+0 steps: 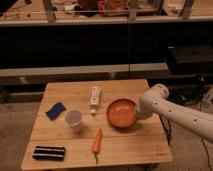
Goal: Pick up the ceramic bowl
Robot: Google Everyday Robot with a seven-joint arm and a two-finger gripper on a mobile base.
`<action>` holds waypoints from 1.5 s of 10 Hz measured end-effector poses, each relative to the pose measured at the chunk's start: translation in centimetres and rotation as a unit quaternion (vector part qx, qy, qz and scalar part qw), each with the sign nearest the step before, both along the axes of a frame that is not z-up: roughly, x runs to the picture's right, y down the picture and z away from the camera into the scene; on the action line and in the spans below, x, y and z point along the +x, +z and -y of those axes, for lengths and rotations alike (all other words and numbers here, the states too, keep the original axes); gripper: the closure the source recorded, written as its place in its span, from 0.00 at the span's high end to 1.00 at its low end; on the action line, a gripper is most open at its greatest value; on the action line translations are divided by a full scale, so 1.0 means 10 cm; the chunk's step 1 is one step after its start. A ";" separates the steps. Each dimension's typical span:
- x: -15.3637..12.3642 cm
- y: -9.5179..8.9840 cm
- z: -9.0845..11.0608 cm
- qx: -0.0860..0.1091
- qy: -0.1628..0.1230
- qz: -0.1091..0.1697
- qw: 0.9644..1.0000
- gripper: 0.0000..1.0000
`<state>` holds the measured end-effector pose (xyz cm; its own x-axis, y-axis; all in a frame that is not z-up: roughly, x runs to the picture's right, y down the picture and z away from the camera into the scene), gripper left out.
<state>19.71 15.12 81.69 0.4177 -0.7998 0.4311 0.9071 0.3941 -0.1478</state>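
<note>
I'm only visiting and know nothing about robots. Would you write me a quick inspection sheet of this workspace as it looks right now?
Surface: wooden table, light slatted top.
Job's things: ceramic bowl, orange-red, at the table's right side.
Clutter: plastic cup; carrot; white bottle lying flat; blue sponge; black bar near the front left corner.
Grippers: gripper at the bowl's right rim, on the white arm.
Cables: black ones beside the table's right edge, under the arm.
Surroundings: dark shelving behind the table.
</note>
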 end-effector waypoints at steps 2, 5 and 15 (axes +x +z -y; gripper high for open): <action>-0.02 0.00 0.04 0.003 -0.008 0.003 1.000 0.09; -0.02 -0.10 0.19 0.008 -0.019 0.004 1.000 0.09; -0.07 -0.17 0.43 0.020 -0.038 0.012 0.999 0.09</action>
